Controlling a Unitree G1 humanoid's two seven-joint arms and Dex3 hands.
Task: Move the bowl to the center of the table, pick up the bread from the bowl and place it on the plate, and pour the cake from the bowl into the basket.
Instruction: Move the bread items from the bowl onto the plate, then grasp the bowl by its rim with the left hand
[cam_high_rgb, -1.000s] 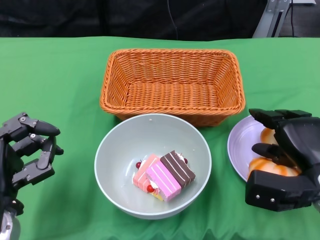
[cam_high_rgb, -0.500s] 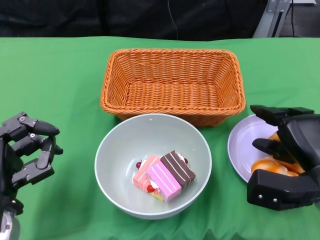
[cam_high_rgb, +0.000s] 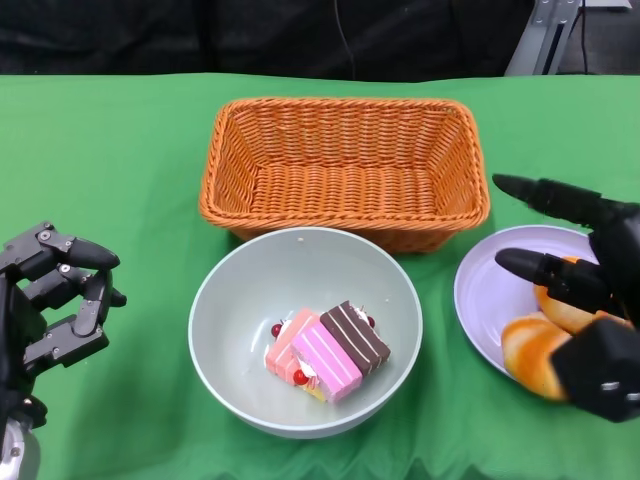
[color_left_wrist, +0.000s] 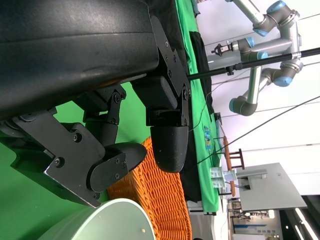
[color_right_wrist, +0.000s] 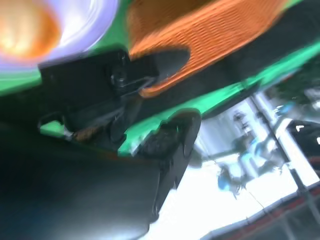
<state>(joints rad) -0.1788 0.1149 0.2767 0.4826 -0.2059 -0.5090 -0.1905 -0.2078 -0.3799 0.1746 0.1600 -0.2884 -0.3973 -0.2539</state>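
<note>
The tabletop (cam_high_rgb: 120, 170) is covered edge to edge with a green cloth, smooth apart from slight creasing at its near edge. Behind its far edge hangs a black backdrop (cam_high_rgb: 250, 40), with a thin dark cable (cam_high_rgb: 345, 45) running down it. A grey metal frame (cam_high_rgb: 545, 35) stands at the far right corner. The left wrist view shows a bright, white-walled room beyond the tabletop, with a grey and blue robot arm (color_left_wrist: 265, 30) mounted there and thin black cables (color_left_wrist: 260, 125) strung across. The right wrist view is blurred; an orange basket, the green cloth, a plate and bright light are discernible.
</note>
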